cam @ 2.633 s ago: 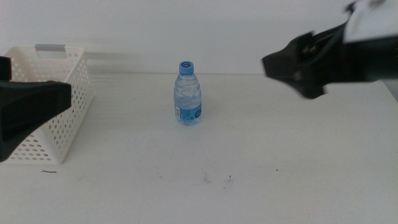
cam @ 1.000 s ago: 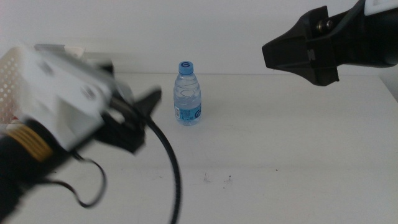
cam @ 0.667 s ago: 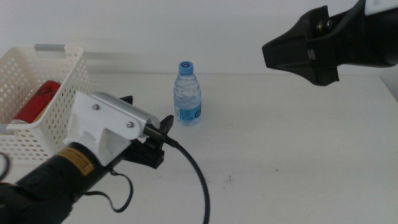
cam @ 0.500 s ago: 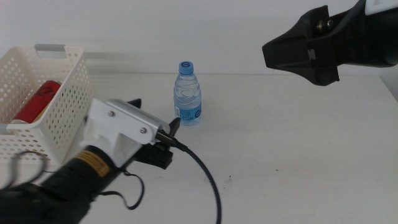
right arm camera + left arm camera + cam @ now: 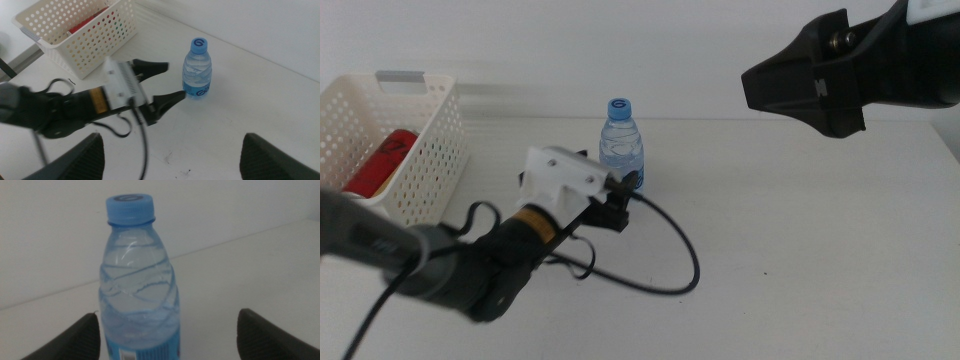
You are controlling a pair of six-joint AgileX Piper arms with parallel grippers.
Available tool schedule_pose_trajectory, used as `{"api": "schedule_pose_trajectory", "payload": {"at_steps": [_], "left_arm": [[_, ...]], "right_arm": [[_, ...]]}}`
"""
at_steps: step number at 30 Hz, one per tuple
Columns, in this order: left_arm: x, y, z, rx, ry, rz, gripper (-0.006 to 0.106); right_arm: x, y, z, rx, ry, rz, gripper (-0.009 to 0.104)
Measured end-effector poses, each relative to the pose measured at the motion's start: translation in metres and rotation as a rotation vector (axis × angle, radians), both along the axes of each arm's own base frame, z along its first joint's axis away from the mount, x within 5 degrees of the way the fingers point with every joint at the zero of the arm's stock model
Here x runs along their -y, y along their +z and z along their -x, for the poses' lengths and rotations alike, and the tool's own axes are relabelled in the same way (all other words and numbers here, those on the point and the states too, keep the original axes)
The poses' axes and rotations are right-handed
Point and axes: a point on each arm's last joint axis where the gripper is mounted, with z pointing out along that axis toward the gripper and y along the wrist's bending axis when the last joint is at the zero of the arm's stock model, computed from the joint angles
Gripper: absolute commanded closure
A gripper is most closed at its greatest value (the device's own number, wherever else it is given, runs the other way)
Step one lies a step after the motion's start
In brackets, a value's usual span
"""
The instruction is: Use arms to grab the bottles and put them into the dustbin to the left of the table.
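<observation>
1. Just ahead of the left gripper stands the blue-capped water bottle, upright on the white table; jaws spread wide, one tip near each side of the bottle's lower body, not yet touching as far as the wrist view shows.
2. Step in hand, by my reading: closing in for the grasp. The bottle sits off-centre between the jaws, nearer one of them. Best to centre it first, then push in so the label band lies between the pads before closing.
3. Thin clear plastic, likely light; a one-sided nudge could tip it.
4. Behind and to the gripper's own left, well apart: the white perforated dustbin, a red can already lying inside.
5. Right gripper hangs high above the table, jaws wide apart, waiting.
6. Tabletop plain and bare; blank white wall behind.
</observation>
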Motion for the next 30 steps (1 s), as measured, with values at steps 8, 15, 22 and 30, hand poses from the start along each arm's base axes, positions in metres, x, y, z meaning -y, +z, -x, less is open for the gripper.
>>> {"api": "schedule_pose_trajectory", "payload": {"at_steps": [8, 15, 22, 30], "left_arm": [[0.015, -0.022, -0.040, -0.029, 0.015, -0.014, 0.007], [0.021, -0.039, -0.064, -0.036, 0.046, -0.003, 0.007], [0.029, -0.051, -0.086, -0.026, 0.052, 0.013, 0.007], [0.032, -0.058, -0.092, -0.036, 0.052, 0.039, 0.071]], "right_arm": [[0.000, 0.000, 0.000, 0.000, 0.000, 0.000, 0.004], [0.000, 0.000, 0.000, 0.000, 0.000, 0.000, 0.004], [0.000, 0.000, 0.000, 0.000, 0.000, 0.000, 0.004], [0.000, 0.000, 0.000, 0.000, 0.000, 0.000, 0.004]]}}
